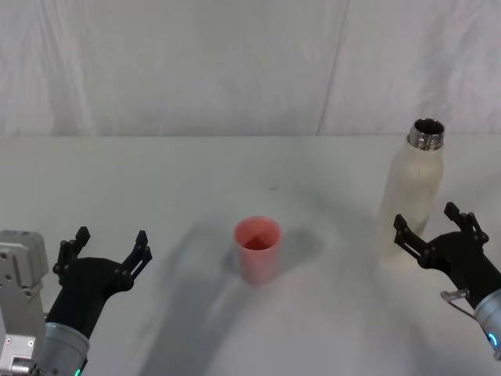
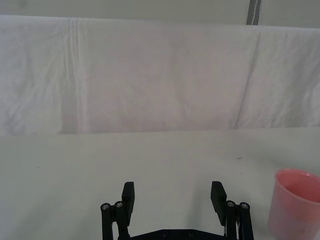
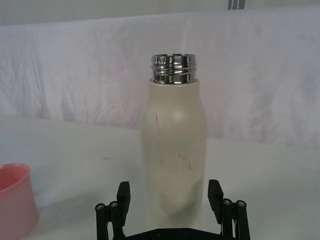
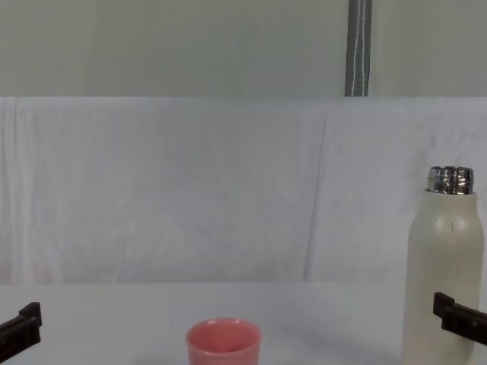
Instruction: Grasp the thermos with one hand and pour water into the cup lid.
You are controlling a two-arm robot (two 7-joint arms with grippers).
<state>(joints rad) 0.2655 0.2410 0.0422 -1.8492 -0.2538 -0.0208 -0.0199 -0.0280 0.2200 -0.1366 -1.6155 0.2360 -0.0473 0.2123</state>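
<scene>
The thermos [image 1: 416, 188] stands upright at the tabletop's [image 1: 156, 188] right, the right gripper [image 1: 435, 227] just before it with jaws spread, the cup lid [image 1: 257, 248] mid-table, and the left gripper [image 1: 109, 249] likewise spread.

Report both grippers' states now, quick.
Left gripper: open, holding nothing, left of the cup lid.
Right gripper: open, fingers either side of the thermos, not closed on it.

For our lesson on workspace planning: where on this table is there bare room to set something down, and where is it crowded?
Bare white tabletop runs behind and left of the small salmon-pink cup lid, and between it and the tall cream-white thermos. It is tight on the right: the open right gripper sits just before the thermos. The open left gripper hovers at the near left.
</scene>
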